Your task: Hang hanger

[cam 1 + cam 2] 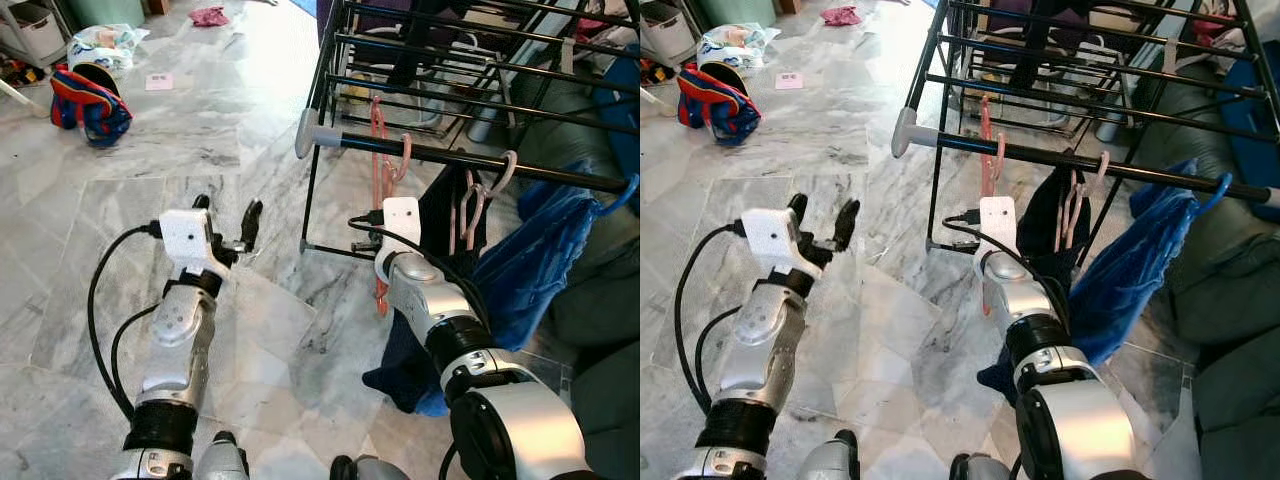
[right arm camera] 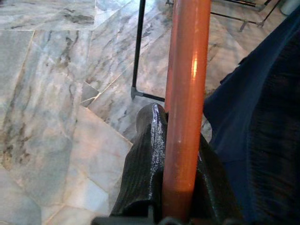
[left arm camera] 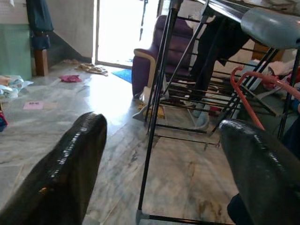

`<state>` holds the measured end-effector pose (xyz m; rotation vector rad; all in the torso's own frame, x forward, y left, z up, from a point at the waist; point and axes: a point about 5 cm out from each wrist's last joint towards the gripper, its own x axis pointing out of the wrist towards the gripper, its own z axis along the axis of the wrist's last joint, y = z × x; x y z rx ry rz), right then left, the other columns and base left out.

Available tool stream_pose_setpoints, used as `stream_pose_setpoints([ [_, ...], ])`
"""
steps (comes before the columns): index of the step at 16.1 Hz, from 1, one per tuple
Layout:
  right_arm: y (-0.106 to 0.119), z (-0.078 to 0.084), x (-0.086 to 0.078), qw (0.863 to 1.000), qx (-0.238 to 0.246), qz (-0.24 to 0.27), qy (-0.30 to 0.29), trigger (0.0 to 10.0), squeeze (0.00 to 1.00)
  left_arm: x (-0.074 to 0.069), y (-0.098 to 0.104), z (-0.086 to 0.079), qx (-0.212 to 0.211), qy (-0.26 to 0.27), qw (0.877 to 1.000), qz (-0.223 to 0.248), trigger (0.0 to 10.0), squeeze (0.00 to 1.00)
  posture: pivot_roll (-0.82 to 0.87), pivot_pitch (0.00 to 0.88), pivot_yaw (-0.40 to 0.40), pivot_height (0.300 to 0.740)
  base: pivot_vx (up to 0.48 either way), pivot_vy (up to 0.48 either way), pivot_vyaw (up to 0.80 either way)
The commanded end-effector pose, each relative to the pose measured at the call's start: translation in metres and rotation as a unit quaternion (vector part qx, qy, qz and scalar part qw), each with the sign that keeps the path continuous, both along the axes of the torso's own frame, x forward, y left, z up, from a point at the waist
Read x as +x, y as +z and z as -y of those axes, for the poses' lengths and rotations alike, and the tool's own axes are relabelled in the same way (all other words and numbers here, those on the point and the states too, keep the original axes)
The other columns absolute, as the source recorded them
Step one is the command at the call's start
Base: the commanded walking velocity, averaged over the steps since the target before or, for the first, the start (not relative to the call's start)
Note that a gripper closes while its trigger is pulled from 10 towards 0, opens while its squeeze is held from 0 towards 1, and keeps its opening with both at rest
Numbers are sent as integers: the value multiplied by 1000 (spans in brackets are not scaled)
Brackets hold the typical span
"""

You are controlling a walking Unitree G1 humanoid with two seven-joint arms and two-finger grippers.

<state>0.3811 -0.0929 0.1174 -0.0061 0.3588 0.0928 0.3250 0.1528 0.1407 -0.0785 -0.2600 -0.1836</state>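
From my head, I see my right pincer [image 1: 378, 232] raised under the front rail [image 1: 470, 160] of the black drying rack [image 1: 420, 60], gripping a pink hanger [image 1: 380, 150]. The hanger's hook is over that rail, and its body hangs down past my wrist. Just beside it on the same rail hang more pink hangers [image 1: 470, 205] with a dark garment [image 1: 440, 210], and a blue cloth [image 1: 540, 260] on a blue hanger. My left pincer [image 1: 232, 222] is held out over the marble floor [image 1: 120, 200], fingers spread wide and holding nothing. A red and blue bag [image 1: 88, 105] lies well apart on the floor.

Along my left wrist, the two black fingers [image 3: 61, 178] stand far apart, with the rack's leg [image 3: 152, 126] between them and a purple armchair [image 3: 154, 61] behind.

Along my right wrist, one black finger [image 2: 145, 164] presses against the hanger's pink bar [image 2: 185, 103], with dark blue fabric [image 2: 258, 117] just beside it.
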Motion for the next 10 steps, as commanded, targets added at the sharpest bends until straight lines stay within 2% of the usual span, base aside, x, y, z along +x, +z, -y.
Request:
stream_pose_setpoints([
  [1,3,3,1,1000,8,8,-4,10000,1000,-4,-7,1,11,-6,1000,-8,10000,1000,146,195,-72,740,0,0,0],
  [2,3,2,1,1000,2,8,-1,10000,1000,-3,-8,1,12,-3,1000,-10,10000,1000,149,193,-73,740,0,0,0],
  [3,3,1,1,1000,-2,9,0,10000,851,-3,-8,2,14,-2,1000,-10,10000,1000,150,192,-73,740,0,0,0],
  [4,3,1,1,1000,-7,11,1,10000,0,-2,-8,2,18,0,1000,-11,10000,1000,150,191,-74,740,0,0,0],
  [6,3,2,1,1000,-2,22,1,10000,0,-2,-10,2,21,1,1000,-14,10000,1000,149,190,-74,740,0,0,0],
  [7,4,4,0,1000,-1,28,-4,0,0,-2,-13,2,23,2,1000,-18,10000,1000,148,189,-74,740,0,0,0],
  [8,1,5,-1,1000,-16,25,-3,4549,0,-4,-20,1,23,5,999,-33,10000,1000,146,188,-75,740,0,0,0],
  [9,-1,6,-1,1000,-17,22,-2,10000,0,-5,-24,1,25,6,999,-41,10000,1000,146,185,-74,740,0,0,0],
  [10,-1,6,-1,1000,-16,22,-2,10000,0,-6,-26,1,26,7,999,-45,10000,1000,146,185,-74,740,0,0,0],
])
